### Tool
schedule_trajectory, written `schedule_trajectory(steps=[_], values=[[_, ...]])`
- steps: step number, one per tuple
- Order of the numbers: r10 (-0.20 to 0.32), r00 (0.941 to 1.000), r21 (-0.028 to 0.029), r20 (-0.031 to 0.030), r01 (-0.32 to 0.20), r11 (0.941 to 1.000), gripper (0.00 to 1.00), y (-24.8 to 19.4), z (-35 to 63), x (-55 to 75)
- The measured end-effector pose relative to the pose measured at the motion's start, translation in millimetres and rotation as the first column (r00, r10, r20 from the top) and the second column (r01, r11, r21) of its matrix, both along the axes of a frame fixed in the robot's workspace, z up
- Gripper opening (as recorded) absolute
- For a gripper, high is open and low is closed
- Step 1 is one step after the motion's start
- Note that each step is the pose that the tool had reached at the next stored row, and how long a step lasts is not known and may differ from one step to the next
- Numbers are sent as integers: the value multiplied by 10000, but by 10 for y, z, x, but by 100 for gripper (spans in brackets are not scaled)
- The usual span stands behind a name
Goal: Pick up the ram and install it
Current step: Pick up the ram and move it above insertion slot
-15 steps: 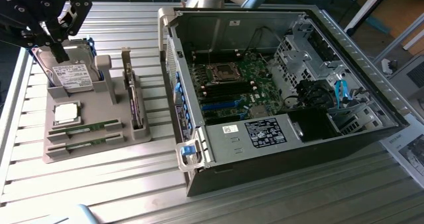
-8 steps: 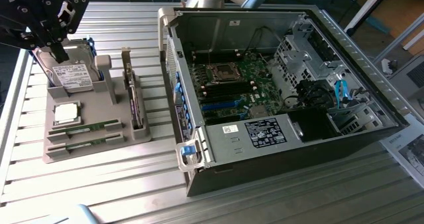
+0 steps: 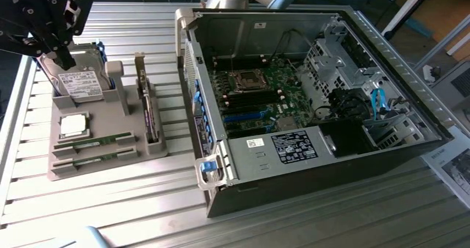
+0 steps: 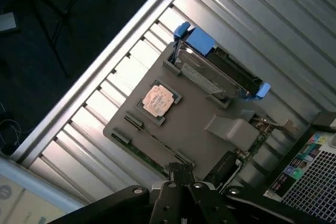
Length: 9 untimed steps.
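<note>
Two ram sticks, slim and green, stand on their long edges in slots at the near end of a grey holder tray (image 3: 110, 116): one (image 3: 94, 142) behind the other (image 3: 96, 159). In the wrist view the ram (image 4: 155, 140) lies along the tray's edge, just past my fingertips. My black gripper (image 3: 65, 55) hangs at the exterior view's far left, above the tray's back end and the hard drive, well away from the ram. In the wrist view the gripper (image 4: 180, 170) is shut with nothing in it.
The tray also carries a square silver processor (image 3: 74, 125), a hard drive (image 3: 79, 84) with blue rails standing upright, and an expansion card (image 3: 149, 113) on edge. An open computer case (image 3: 382, 44) with its motherboard (image 3: 257, 94) lies at the exterior view's right on the slatted metal table (image 3: 110, 204).
</note>
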<state>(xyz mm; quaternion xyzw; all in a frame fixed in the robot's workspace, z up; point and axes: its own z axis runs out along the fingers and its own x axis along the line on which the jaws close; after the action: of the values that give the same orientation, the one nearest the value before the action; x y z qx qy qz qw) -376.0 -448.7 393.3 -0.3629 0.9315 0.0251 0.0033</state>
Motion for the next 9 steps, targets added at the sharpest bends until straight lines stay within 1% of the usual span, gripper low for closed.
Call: schedule_trajectory(steps=[4, 6, 9], values=[[710, 9975, 0, 0, -710, 9975, 10, 0, 0, 0], [1068, 9943, 0, 0, -1068, 9943, 10, 0, 0, 0], [1619, 9868, 0, 0, -1619, 9868, 10, 0, 0, 0]])
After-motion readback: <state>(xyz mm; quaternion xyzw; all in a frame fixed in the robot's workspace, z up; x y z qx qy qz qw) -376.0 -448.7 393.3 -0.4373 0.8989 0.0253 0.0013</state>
